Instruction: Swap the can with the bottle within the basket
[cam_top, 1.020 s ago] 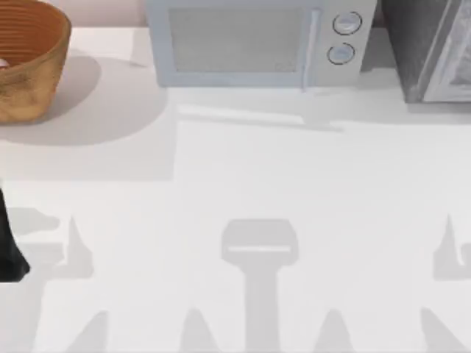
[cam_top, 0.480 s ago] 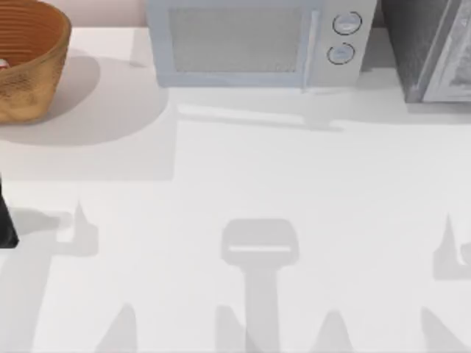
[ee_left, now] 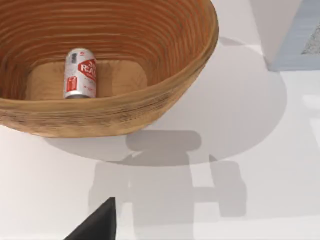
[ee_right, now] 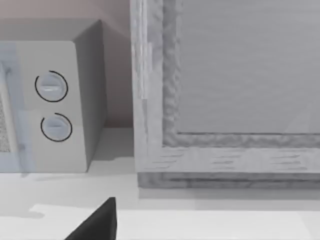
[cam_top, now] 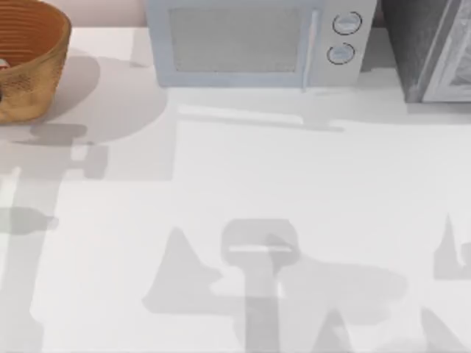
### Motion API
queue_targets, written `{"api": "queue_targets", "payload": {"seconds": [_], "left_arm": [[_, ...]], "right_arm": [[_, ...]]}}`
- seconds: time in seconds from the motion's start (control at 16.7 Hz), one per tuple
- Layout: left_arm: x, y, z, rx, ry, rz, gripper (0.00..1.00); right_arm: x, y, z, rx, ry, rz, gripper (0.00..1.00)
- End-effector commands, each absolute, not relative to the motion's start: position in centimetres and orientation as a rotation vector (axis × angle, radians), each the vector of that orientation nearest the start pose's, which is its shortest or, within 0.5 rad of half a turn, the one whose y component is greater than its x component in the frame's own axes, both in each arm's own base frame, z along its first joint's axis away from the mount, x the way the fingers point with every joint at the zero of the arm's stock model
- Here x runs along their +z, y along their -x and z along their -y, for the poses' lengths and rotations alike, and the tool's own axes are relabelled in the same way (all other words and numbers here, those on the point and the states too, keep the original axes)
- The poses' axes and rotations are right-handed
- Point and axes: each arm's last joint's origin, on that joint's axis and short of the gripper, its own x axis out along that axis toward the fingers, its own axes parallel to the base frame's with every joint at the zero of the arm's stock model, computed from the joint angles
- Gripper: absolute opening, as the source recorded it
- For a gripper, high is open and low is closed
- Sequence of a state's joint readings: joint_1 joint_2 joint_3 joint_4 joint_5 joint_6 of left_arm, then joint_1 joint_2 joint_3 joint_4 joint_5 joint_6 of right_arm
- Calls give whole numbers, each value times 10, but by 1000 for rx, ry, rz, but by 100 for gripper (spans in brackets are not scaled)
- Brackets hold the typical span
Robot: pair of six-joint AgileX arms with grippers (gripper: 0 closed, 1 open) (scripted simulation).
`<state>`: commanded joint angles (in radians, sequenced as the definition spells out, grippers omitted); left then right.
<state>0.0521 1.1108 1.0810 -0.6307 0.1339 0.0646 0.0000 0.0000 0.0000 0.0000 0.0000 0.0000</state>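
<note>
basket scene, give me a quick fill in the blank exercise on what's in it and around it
1. The can lies on its side inside the ____.
2. In the top view the wicker basket sits at the table's far ____ corner.
3. The can's label markings are ____.
4. The appliance beside the basket, with two round knobs, is a ____.

Missing words: basket; left; red; microwave

Left gripper [ee_left: 97, 225]: 1 matte black, wedge-shaped finger tip. Right gripper [ee_right: 97, 223]: 1 identical black, pointed finger tip, unmarked.
</note>
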Motion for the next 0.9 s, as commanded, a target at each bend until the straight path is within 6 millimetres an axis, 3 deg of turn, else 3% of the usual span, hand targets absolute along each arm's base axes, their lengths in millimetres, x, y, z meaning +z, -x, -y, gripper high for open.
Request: {"api": "queue_targets", "payload": {"seconds": [0.18,0.36,0.66,0.9], "left_arm": [[346,-303,-22,-119,26,-809,100],[341,-374,-40,-137,56,-945,100],[289,-466,-78,-156,117,-1123,100],[235,-503,-106,-163,159,-1210,100]], "right_arm": [[160,-106,1,0,0,0,100],[160,-106,1,0,0,0,100],[160,-106,1,0,0,0,100],[160,-106,1,0,0,0,100]]}}
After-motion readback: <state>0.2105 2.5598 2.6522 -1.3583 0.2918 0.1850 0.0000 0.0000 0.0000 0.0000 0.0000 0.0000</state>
